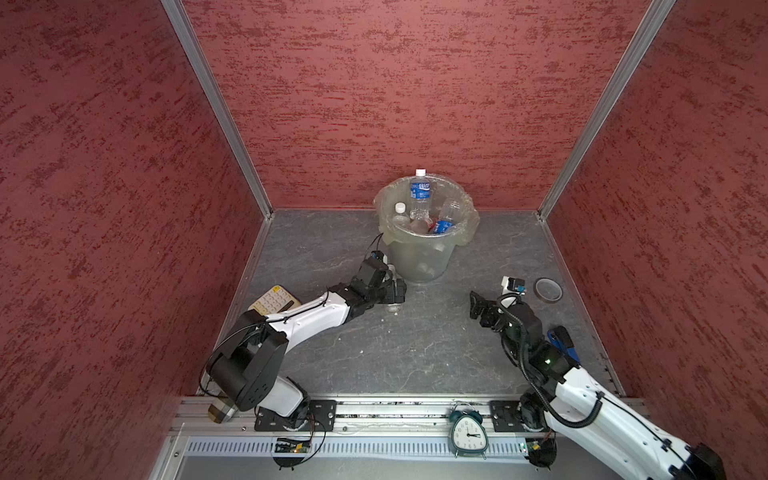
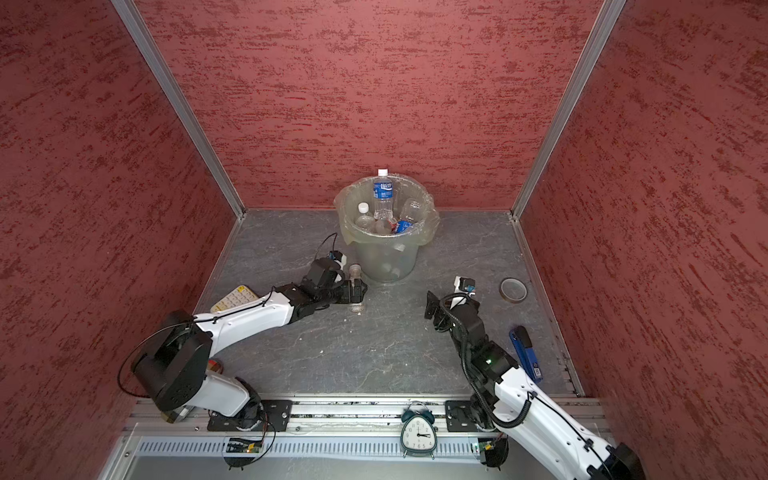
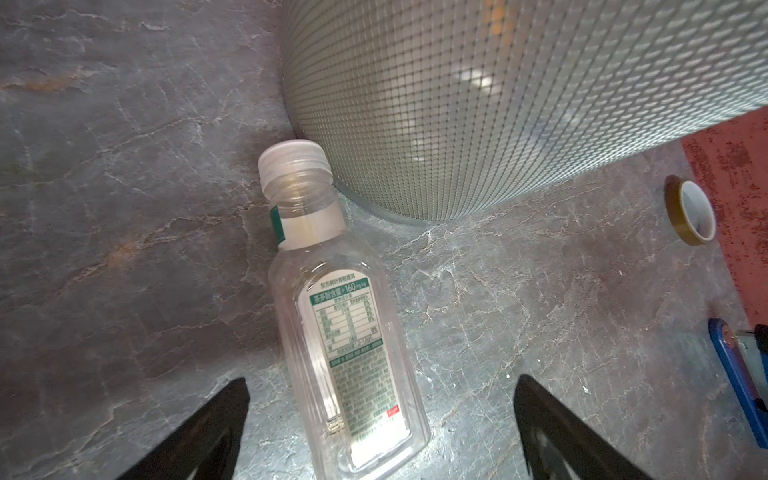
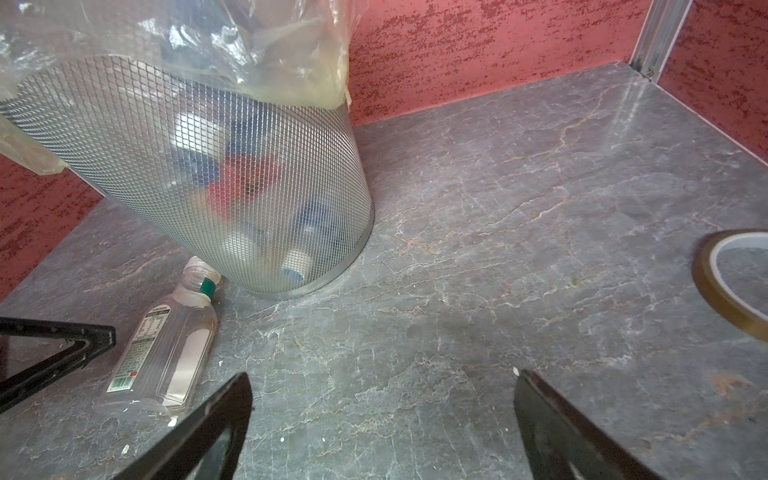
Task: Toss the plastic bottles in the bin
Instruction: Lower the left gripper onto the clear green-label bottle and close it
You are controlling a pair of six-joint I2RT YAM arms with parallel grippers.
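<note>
Beside the bin [image 3: 457, 104], a bottle [image 3: 345, 332] lies, cap seemingly touching it

Our left white-and-black robot arm [image 1: 307, 316]: stretched way out, low, angled toward middle. Our left black two-finger gripper [image 3: 382, 379]: pointing down, jaws spread wide, gripping nothing. Our right white-and-black robot arm [image 1: 582, 395]: tucked back more, elbow bent, forearm up. Our right black two-finger gripper [image 4: 384, 374]: tilted down, jaws wide too.
</note>
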